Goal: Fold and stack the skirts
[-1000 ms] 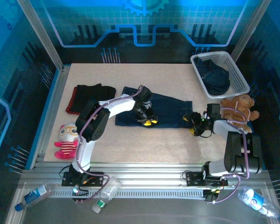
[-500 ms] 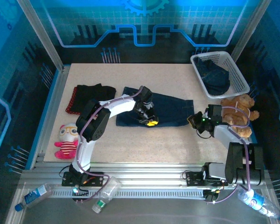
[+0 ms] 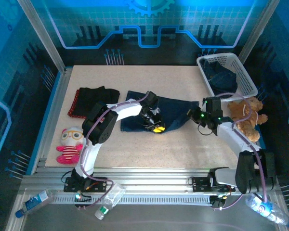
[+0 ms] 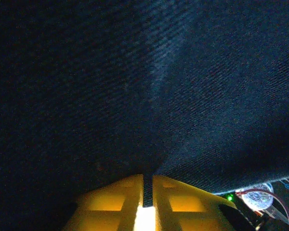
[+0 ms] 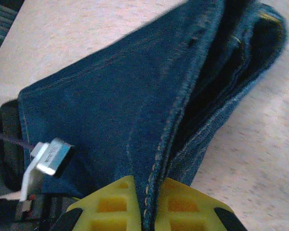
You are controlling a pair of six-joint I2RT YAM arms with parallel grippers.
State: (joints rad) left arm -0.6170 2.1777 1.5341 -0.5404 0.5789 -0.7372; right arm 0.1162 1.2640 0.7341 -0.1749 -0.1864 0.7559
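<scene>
A dark blue denim skirt lies across the middle of the table. My left gripper is at its front edge, and the left wrist view has its yellow fingers shut on a thin fold of denim. My right gripper is shut on the skirt's right hem, which is raised off the table with layers hanging below. At the left, a black skirt lies on the red dotted skirt. Another dark denim skirt sits in the basket.
The white basket stands at the back right. A brown teddy bear sits just right of my right arm. A pink-and-white plush doll lies at the front left. Bare table shows in front of the skirt and behind it.
My right gripper has shut on the skirt's right hem and lifted it, bunching that end. The left gripper has stayed at the front edge.
</scene>
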